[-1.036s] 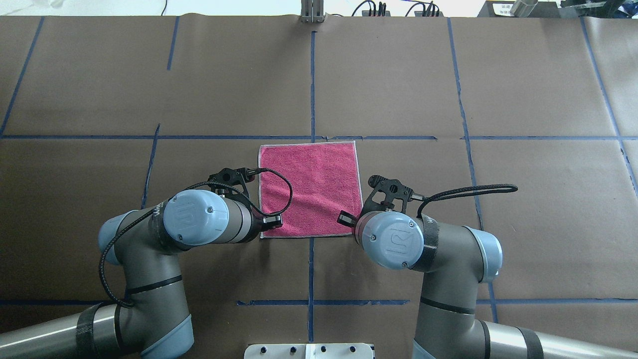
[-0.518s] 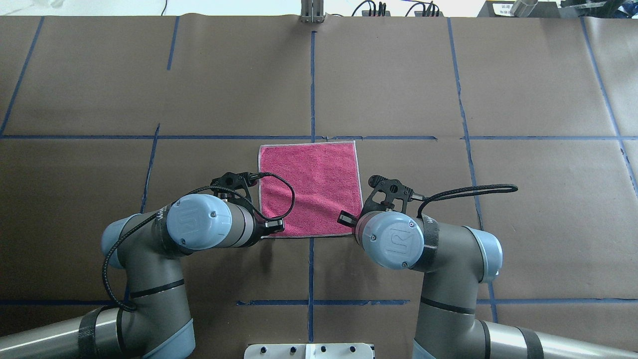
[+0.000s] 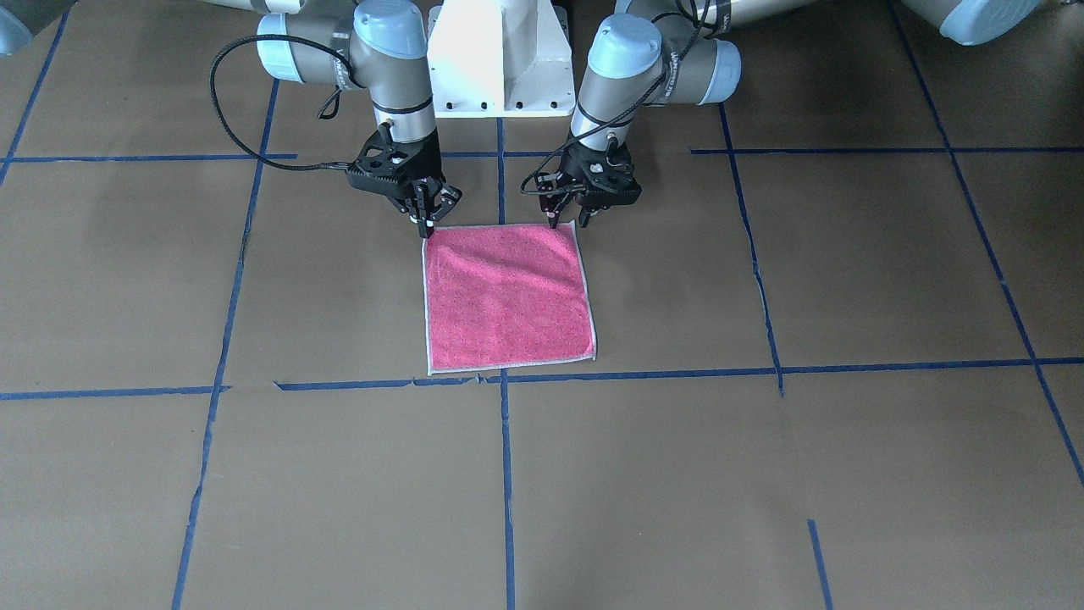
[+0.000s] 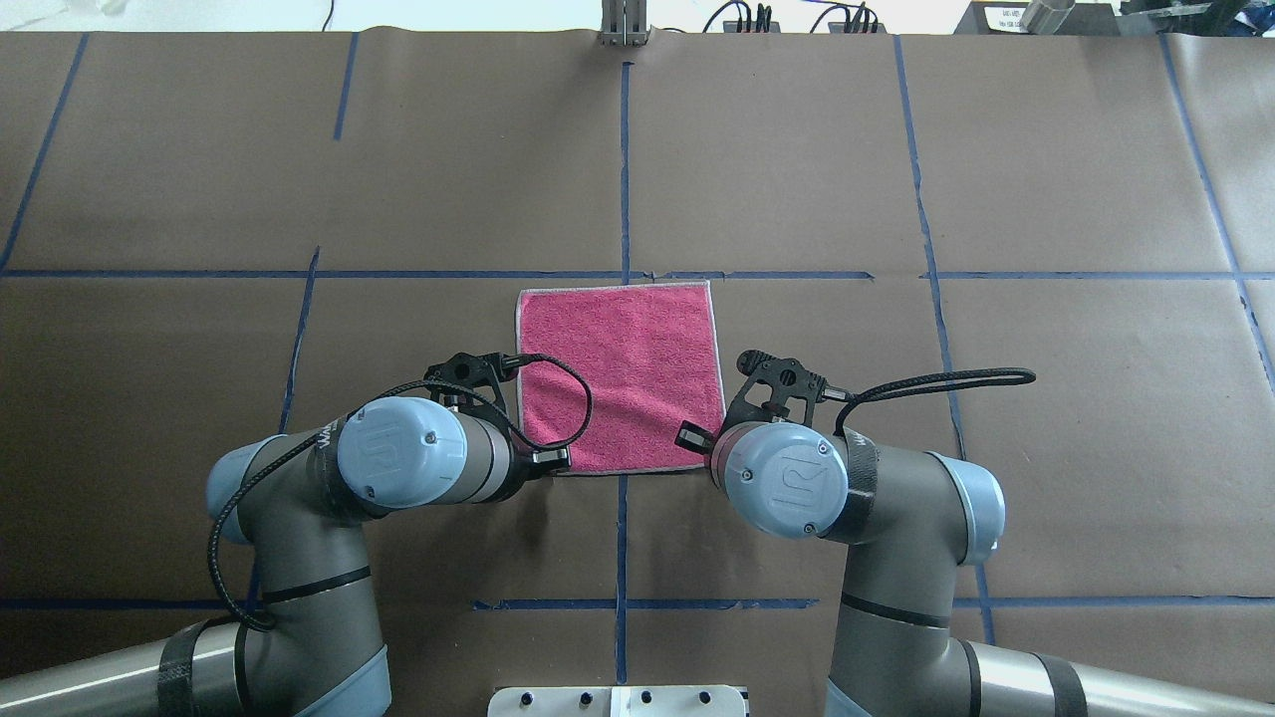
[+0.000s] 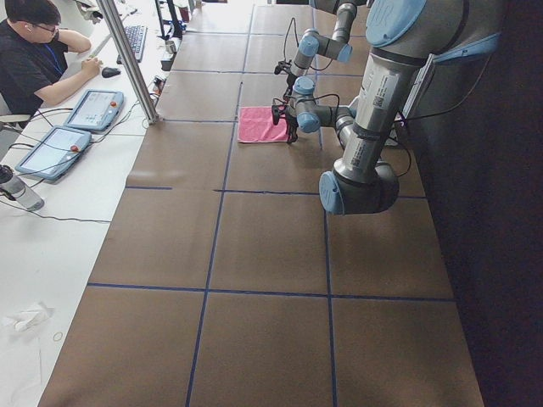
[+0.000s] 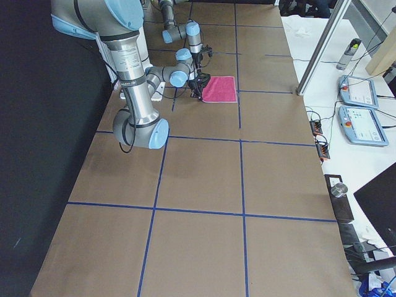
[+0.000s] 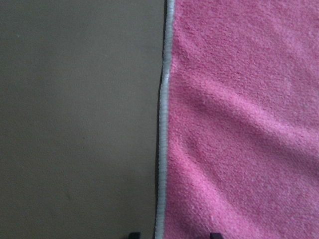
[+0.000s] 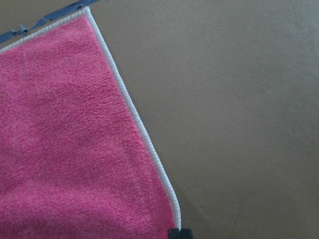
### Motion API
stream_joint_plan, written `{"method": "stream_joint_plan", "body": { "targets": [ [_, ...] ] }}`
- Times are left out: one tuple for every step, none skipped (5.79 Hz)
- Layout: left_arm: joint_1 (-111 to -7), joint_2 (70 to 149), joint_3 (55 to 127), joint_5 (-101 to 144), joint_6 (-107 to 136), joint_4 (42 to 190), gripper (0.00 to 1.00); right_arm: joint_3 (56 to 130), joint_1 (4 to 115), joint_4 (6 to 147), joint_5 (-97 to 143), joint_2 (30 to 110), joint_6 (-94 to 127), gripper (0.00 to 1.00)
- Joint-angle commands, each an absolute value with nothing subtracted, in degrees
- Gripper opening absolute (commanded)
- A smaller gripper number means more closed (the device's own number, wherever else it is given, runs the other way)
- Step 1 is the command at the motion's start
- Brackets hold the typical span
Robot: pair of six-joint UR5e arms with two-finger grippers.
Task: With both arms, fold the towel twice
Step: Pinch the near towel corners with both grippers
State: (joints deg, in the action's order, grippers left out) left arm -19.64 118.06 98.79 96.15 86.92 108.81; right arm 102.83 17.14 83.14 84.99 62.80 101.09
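The towel lies flat on the counter, pink face up. It stretches away from both tools, which stand at its two corners nearest the robot. The left tool is spread, with one fingertip off the cloth and the other over it (the whitish border runs between them). The right tool is pressed together, pinching its corner of the towel.

The counter is unevenly, rather dimly lit from above; a thin shadow is cast along the edge of the towel, and soft, broad ones by the arms. Close to the towel, both wrist views are rendered soft and grainy.
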Motion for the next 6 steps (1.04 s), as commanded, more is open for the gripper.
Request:
{"method": "stream_joint_plan", "body": {
  "targets": [
    [-19.6,118.04,98.79,96.15,86.92,108.81,0.39,102.92,17.14,83.14,84.99,62.75,101.07,0.0],
    [-19.6,118.04,98.79,96.15,86.92,108.81,0.3,102.83,17.14,83.14,84.99,62.84,101.07,0.0],
    [-19.6,118.04,98.88,96.15,86.92,108.81,0.22,102.83,17.23,83.14,84.99,62.84,101.07,0.0],
    [-19.6,118.04,98.88,96.15,86.84,108.81,0.16,102.83,17.23,83.06,84.99,62.84,101.07,0.0],
    [-19.6,118.04,99.05,96.15,86.84,108.81,0.1,102.83,17.23,83.06,84.99,62.84,100.99,0.0],
    [-19.69,117.86,99.92,96.24,86.66,108.72,0.03,102.83,17.31,83.06,84.99,62.84,100.9,0.0]
  ]
}}
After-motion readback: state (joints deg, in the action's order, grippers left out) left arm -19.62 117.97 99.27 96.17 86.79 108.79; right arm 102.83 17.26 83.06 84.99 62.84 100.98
